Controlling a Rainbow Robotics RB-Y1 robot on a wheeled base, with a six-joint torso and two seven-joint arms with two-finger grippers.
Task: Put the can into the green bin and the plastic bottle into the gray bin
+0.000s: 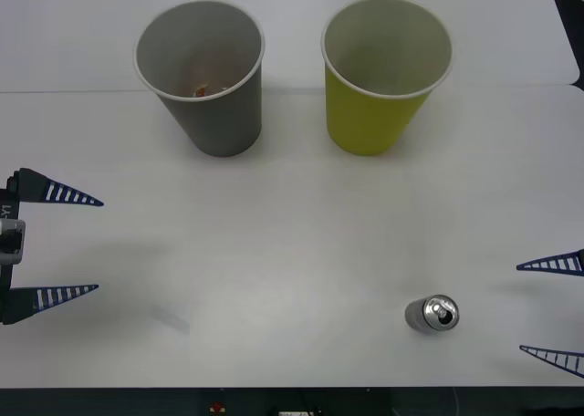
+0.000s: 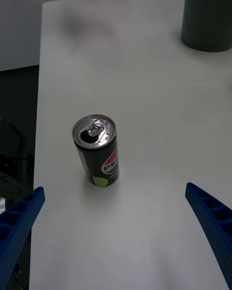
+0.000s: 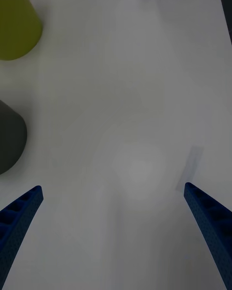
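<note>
The right gripper (image 1: 551, 308) is spread wide, near the can (image 1: 432, 314), which stands upright on the counter (image 1: 274, 252). Likely light, smooth and dentable; grip its mid-body. The left gripper (image 1: 78, 244) waits wide apart.

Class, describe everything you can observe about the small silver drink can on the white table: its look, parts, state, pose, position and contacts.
The small silver metal drink can stands upright on the white table, near its front edge on the robot's right. Its silver top carries a pull-tab and a dark opening, so it looks opened. The body is dark with a red-white-blue logo and a yellow-green patch low down. Nothing touches it but the table; the right gripper, jaws open, is beside it, apart.
</note>
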